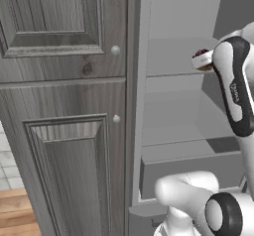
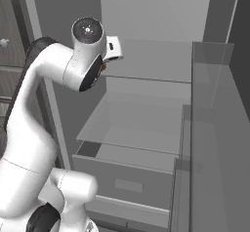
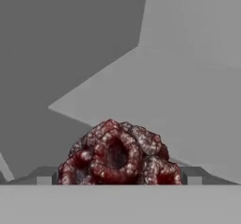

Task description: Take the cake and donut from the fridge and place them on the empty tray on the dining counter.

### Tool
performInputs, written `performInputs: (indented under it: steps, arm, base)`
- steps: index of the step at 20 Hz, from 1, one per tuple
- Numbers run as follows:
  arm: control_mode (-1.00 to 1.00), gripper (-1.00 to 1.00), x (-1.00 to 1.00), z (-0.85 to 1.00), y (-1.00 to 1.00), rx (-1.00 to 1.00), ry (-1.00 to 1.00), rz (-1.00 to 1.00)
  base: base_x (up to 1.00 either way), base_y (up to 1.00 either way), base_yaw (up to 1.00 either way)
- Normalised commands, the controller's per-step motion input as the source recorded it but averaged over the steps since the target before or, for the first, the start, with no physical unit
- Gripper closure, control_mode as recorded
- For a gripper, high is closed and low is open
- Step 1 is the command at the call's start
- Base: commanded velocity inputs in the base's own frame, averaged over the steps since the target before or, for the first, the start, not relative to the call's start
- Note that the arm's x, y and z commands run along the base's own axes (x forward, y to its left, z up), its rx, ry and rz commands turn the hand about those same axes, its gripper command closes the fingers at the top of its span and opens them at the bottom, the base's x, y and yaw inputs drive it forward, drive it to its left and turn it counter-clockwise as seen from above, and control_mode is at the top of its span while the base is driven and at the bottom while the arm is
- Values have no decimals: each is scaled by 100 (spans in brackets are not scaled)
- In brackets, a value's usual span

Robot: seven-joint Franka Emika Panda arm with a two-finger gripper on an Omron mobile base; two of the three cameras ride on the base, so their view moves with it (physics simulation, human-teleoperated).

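Hand view puts the cake (image 3: 120, 153), a dark-brown lump with reddish topping, at six o'clock between the two fingertips (image 3: 45, 176) of the gripper (image 3: 120, 177), which stand spread wide on either side and hold it. It is held up off the pale grey shelf (image 3: 188, 100) inside the fridge (image 1: 173, 56). Grey wood-panelled cabinet (image 1: 59, 106) stands at nine o'clock in the left base view.
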Motion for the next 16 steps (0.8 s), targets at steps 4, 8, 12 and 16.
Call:
performInputs:
  steps: [4,8,12,16]
  arm:
    - [-100,100,-100,-1,11,0,-17,0]
    - [-100,100,-88,0,28,0,-13,0]
    - [-100,100,-63,-12,30,0,0,0]
    - [-100,100,-25,-32,18,-1,0,0]
  base:
    - [0,0,0]
    - [0,0,0]
    - [0,0,0]
    - [0,0,0]
